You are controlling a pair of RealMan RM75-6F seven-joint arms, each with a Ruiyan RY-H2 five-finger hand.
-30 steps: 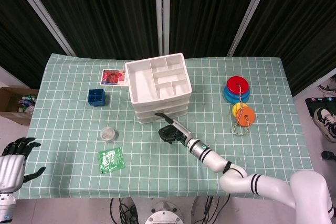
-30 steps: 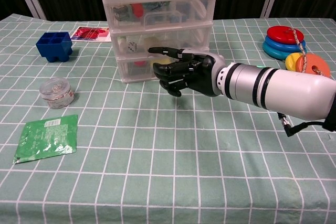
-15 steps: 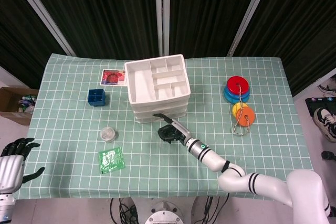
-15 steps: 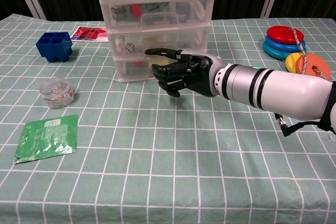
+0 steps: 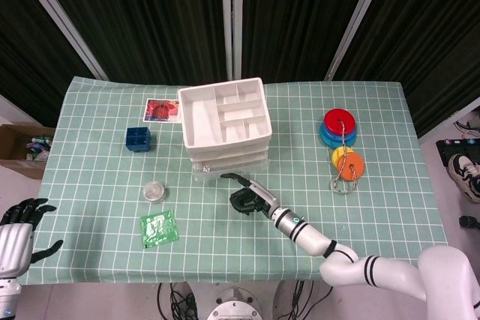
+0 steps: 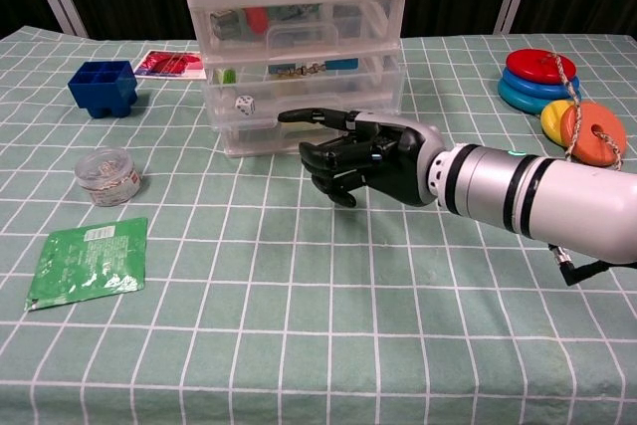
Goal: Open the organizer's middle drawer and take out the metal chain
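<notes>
Right hand sits in front of the organizer, fingers curled, 1 hooked at the middle drawer — gripping nothing. Left hand hangs off the surface, fingers spread.

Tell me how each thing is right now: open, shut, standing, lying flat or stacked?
Organizer: standing upright, top tray open.
Middle drawer: pulled out a little.
Top drawer: shut.
Right hand: in front of the drawers, one finger out, others curled, holding nothing.
Left hand: off the table, fingers apart, holding nothing.
Green packet: lying flat.
Small round jar: upright, lid on.
Blue block: standing.
Colored rings: stacked.
</notes>
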